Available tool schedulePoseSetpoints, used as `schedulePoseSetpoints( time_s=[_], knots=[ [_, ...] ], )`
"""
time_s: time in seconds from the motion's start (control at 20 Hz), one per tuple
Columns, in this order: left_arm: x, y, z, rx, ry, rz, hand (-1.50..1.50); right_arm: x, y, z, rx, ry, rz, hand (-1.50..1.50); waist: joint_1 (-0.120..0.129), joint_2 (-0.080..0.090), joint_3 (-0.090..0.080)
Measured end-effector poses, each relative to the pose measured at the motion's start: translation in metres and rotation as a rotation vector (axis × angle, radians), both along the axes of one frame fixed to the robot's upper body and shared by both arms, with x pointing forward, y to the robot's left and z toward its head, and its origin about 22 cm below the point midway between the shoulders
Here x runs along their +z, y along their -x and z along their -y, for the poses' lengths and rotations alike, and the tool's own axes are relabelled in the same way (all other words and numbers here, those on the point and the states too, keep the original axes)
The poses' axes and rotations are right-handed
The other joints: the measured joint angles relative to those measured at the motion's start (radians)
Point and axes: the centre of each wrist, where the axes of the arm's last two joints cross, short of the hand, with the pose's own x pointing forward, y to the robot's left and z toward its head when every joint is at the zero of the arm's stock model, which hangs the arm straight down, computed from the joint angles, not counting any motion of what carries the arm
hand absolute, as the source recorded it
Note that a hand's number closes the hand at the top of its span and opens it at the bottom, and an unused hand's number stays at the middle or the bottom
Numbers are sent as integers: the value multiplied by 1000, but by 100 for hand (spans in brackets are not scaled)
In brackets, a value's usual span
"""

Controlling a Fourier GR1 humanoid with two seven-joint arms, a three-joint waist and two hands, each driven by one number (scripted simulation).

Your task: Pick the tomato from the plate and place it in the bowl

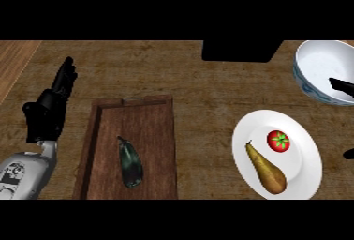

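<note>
Left hand (54,101) is seen at the left edge, fingers straight, released; right hand (342,86) barely shown – state cannot be told. Round glossy red tomato (278,140) is set on smooth white plate (304,168) beside pear (266,169) – bowl (311,70) near.

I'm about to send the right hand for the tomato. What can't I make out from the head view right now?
- Right hand: only dark tips show at the view's right edge, over the bowl and beside the plate; whether it is open or shut cannot be told.
- Bowl: its right side is cut off by that edge.
- Dark block at the top: cut off, unidentifiable.
- Tomato and pear: both lie fully in view.
</note>
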Motion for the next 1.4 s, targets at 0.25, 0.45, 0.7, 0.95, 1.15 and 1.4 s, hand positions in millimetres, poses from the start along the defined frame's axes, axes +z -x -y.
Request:
schedulePoseSetpoints(
  time_s=[0.25, 0.45, 0.7, 0.95, 1.15, 1.4],
  knots=[
    [0, -1, 6, 10, -3, -3, 0, -6, -19, -23, 101, 153, -42, -150, -6, -3, -1],
    [1, 3, 7, 16, -5, -3, 0, -8, -32, -43, 173, 227, -79, -150, -13, -5, -2],
    [3, 10, 2, 25, -7, -9, 0, -20, -39, -68, 241, 324, -120, -150, -22, -8, -3],
    [3, 14, 0, 27, -5, -10, 0, -40, -37, -83, 271, 432, -178, -150, -28, -9, -3],
    [2, 17, 2, 34, -2, -11, 0, -54, -39, -91, 273, 479, -212, -150, -31, -9, -3],
    [7, 8, 7, 28, 4, -15, 0, -71, -45, -96, 272, 491, -231, -150, -32, -9, -3]
  ],
)
